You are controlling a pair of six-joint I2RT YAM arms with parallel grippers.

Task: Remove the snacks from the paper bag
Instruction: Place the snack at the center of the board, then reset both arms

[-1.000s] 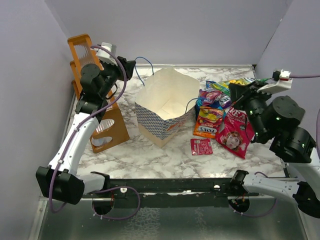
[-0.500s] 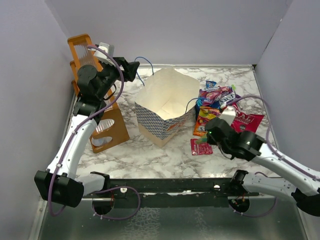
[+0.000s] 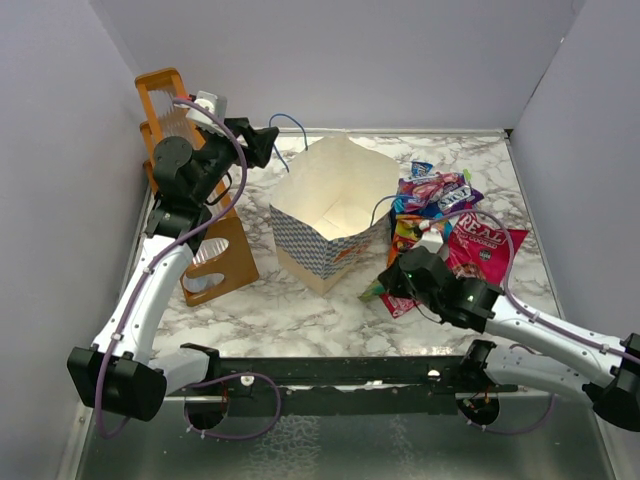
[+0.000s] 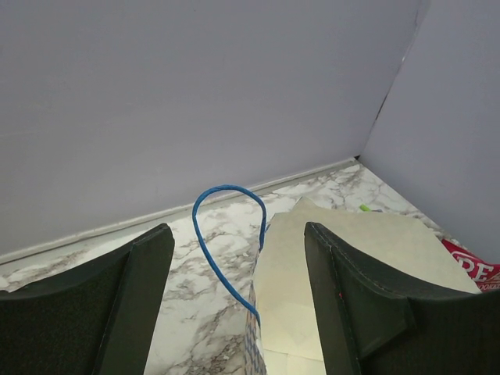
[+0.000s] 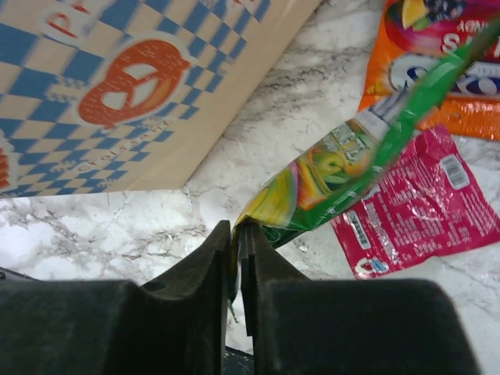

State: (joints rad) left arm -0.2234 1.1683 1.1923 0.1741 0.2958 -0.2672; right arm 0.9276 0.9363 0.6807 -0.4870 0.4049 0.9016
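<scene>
Presently, the chief hazard is the grip of the right jaws: they are closed to a sliver on one thin edge of the green-yellow candy bag (image 5: 344, 168), and nearly all of the packet hangs free ahead of them. In my judgement a hold that slight could slip under a quick swing or a snag and drop the packet short of the other snacks (image 3: 435, 190). The hanging end sits low, just over the small pink packet (image 5: 422, 203) lying ahead and to the right of the jaws on the counter (image 5: 297, 86), with the orange bag (image 5: 437, 70) further ahead. A low carry could drag either of them. The paper bag (image 5: 117, 94) stands close on the left of these jaws, so a sideways sweep could push or tip it, since nothing holds it. The left jaws stand wide apart and hold nothing. The blue cord handle (image 4: 228, 187) arches in the gap ahead of them, touching neither finger, and the bag's cream rim (image 4: 351, 258) lies just ahead and below. A careless closing or lift there could catch the cord and pull the bag over. Its inside looks bare from above, though its floor is not fully visible.
</scene>
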